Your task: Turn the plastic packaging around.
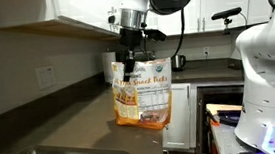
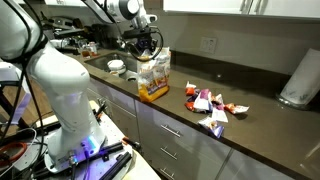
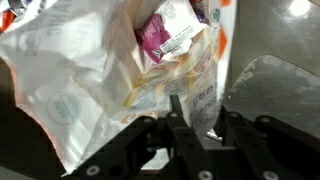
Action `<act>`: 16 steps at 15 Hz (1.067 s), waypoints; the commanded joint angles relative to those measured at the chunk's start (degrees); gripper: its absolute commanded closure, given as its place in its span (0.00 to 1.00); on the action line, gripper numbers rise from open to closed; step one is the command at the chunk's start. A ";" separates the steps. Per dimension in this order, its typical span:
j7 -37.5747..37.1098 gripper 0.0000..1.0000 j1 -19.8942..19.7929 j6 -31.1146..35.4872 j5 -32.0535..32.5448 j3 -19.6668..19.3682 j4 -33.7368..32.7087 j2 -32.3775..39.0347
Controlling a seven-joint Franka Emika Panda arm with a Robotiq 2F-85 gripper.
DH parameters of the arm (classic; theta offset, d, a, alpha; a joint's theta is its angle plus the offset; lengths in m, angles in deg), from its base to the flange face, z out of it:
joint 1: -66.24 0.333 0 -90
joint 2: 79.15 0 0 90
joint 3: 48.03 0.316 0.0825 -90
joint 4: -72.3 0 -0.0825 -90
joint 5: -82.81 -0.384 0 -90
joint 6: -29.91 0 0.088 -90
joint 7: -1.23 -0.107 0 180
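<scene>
Kitchen, dark countertop (image 2: pixel 255 125) | end effector (image 1: pixel 128 58) apparently opening at plastic packaging (image 1: pixel 141 99) top | wrappers (image 2: pixel 208 102) scattered nearby

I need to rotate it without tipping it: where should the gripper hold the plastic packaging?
Likely its top edge, from straight above: the plastic packaging stands upright, tall and flat, so the thin top fits between the jaws. The gripper hangs right over it.

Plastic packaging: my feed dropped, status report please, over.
Gripper opening at plastic packaging top edge. Packaging upright by counter edge. Snack wrappers lie apart, nothing blocking the turn.
</scene>
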 commanded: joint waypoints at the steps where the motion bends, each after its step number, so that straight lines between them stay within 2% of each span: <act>1: 1.54 0.36 -2.27 -3.60 3.70 0.71 -0.44 -2.78; 3: -1.92 0.23 -4.12 -4.44 6.72 1.68 -1.09 -4.20; 6: -4.98 0.04 -5.79 -6.22 6.80 1.72 -2.65 -6.41; 8: -7.38 0.00 -7.17 -7.89 7.14 2.18 -3.76 -7.74; 12: -11.98 0.00 -9.64 -12.18 8.50 3.41 -5.31 -10.22; 16: -14.79 0.00 -11.56 -20.65 10.58 4.10 -6.44 -12.36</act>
